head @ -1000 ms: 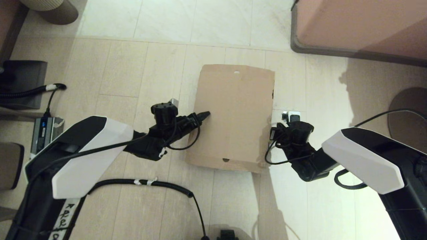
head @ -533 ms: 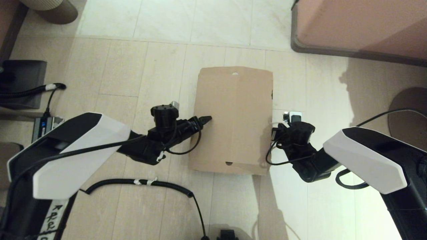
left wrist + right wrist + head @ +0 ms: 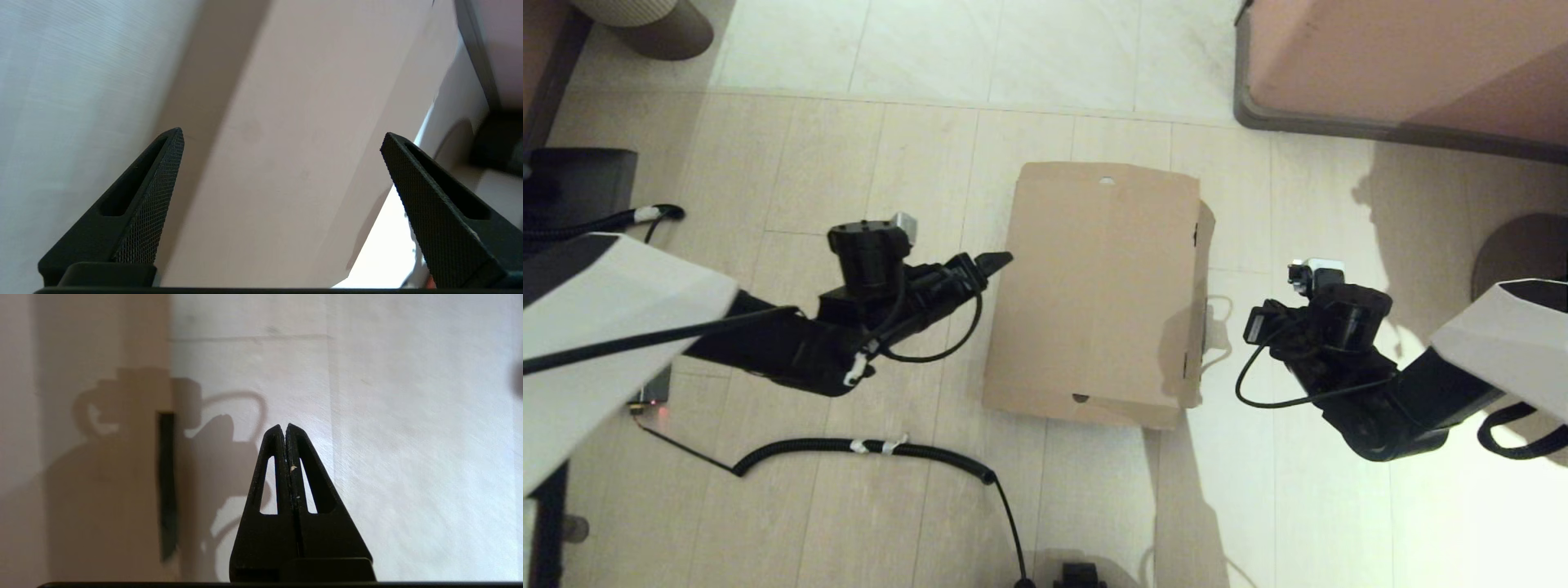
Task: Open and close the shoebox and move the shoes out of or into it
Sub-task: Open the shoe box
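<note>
Shoebox (image 3: 1098,286) lies closed between both grippers, coiled cable (image 3: 866,447) nearby.

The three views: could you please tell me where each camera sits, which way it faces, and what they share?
Head view: on the head, looking down at the floor; closed shoebox between left claw and right claw; both arms show.
Left wrist view: behind the open left claw, facing the box's cardboard.
Right wrist view: behind the shut right claw, facing the floor and the box's dark slot.
All three share the shoebox.
</note>
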Controlling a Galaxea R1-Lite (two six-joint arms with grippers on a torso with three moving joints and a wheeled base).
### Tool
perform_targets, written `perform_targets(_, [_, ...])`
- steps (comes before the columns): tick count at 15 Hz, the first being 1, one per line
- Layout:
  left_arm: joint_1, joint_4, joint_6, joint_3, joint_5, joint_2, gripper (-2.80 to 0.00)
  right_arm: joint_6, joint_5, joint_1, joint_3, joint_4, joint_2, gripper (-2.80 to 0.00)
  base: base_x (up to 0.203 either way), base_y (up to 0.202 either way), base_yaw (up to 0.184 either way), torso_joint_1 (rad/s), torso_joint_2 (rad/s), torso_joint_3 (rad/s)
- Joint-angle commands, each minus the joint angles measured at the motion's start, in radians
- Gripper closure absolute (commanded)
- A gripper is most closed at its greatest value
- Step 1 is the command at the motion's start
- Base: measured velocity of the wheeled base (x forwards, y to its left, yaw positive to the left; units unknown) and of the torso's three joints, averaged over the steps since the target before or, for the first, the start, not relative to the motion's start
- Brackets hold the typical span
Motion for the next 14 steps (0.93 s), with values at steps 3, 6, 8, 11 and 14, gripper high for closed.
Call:
perform_targets(3, [0.050,0.025,0.041,0.117,0.011,-0.256,-2.80,0.132,0.011,-0.016,0.228,-0.004,-0.177,0.00,0.000,0.000,0.000,0.000,0.00,0.000])
perform_targets(6, [0.119,0.104,0.251,0.259,0.020,-0.482,-2.80,0.167,0.009,-0.014,0.399,-0.006,-0.344,0.00,0.000,0.000,0.000,0.000,0.00,0.000])
perform_targets(8, [0.173,0.127,0.327,0.373,0.050,-0.659,-2.80,0.138,0.009,-0.011,0.500,-0.008,-0.526,0.00,0.000,0.000,0.000,0.000,0.00,0.000])
perform_targets(11, [0.268,0.164,0.386,0.549,0.077,-0.976,-2.80,0.077,0.017,-0.011,0.609,0.021,-0.901,0.00,0.000,0.000,0.000,0.000,0.00,0.000])
perform_targets(14, [0.342,0.283,0.453,0.766,0.086,-1.349,-2.80,0.032,0.016,-0.017,0.691,0.251,-1.367,0.00,0.000,0.000,0.000,0.000,0.00,0.000])
